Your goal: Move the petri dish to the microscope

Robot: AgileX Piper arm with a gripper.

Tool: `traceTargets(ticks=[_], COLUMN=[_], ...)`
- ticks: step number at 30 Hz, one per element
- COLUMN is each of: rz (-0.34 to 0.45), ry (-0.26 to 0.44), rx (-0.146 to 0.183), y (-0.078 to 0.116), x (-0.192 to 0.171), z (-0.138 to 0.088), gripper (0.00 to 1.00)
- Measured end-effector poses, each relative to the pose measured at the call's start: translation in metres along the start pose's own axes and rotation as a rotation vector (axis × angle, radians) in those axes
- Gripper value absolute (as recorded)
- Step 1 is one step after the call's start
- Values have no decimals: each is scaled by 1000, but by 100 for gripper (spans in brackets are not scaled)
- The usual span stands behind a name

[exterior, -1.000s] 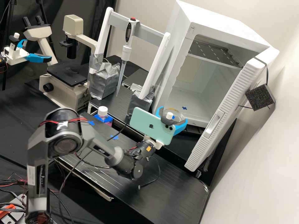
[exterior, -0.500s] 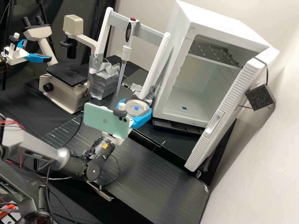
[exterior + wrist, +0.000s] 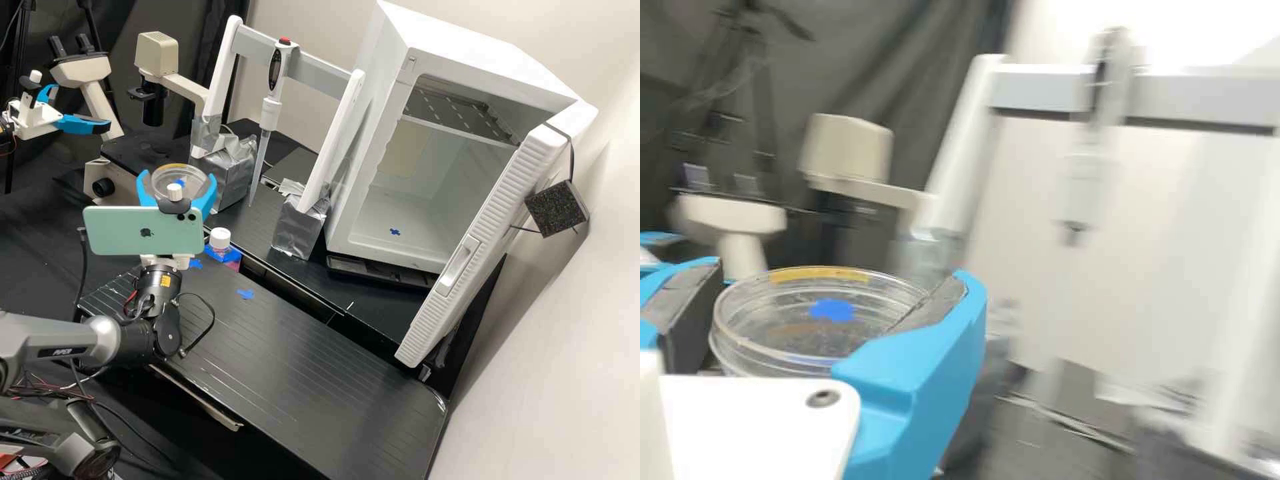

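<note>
Microscope stage (image 3: 127, 151), black and flat, lies toward the left of the high view, and that is the way the claw (image 3: 178, 178) has to go: from the claw it is onward past the fingertips and somewhat to the left. A phone (image 3: 137, 233) sits just behind the claw. Above the stage hangs a black tube (image 3: 153, 112), with a gap below it that I judge the dish must enter. Next to the right comes the petri dish (image 3: 172, 177), pinched between the two blue fingers, one on each side of its wall, flat face up and roughly level; being round, it has no long axis to line up. In the high view it overlaps the near corner of the stage, but I cannot tell whether it is over it or short of it. The carry looks well along, the setting down not yet done. The next move calls for bringing the dish over the stage, level, and lowering it before letting go; haste could knock its rim on the tube or tip it. Further right come the white-capped bottle (image 3: 220, 238), the pipette (image 3: 270, 110) on its stand (image 3: 341, 127), and last the open incubator (image 3: 493, 67), well apart from the dish
</note>
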Motion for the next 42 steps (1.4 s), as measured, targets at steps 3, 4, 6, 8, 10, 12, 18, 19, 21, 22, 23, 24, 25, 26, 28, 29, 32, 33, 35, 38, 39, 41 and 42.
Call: traceTargets(ticks=[3,4,6,8,10,12,18,19,21,22,23,24,25,26,28,29,32,33,35,38,39,41,42], rz=[-16,-17,-18,-18,-19,-26,-60,-64,-71,-77,-81,-83,-90,-91,-95,-93,-89,-90,-93,-106,-114,-124,-126], ry=[33,41,60,70,84,92,48,39,27,21,16,15,12,12,17,22,37,39,49,73,82,102,107], rx=[29,35,46,53,65,64,82,85,92,95,98,99,102,103,104,102,96,93,89,79,67,51,46], y=[-6,-7,-8,-9,-11,-12,-20,-21,-22,-23,-24,-25,-26,-26,-26,-26,-23,-22,-21,-20,-20,-20,-20], x=[7,10,17,21,24,27,35,36,38,39,40,41,41,41,43,44,48,49,52,57,59,66,71], z=[-4,-5,-10,-14,-18,-20,-11,-9,-6,-5,-4,-3,-3,-3,-4,-4,-7,-8,-11,-20,-23,-30,-33], gripper=[0,0,0,0,0,0,0,0,0,0,0,0,0,0,0,0,0,0,0,0,0,0,0])
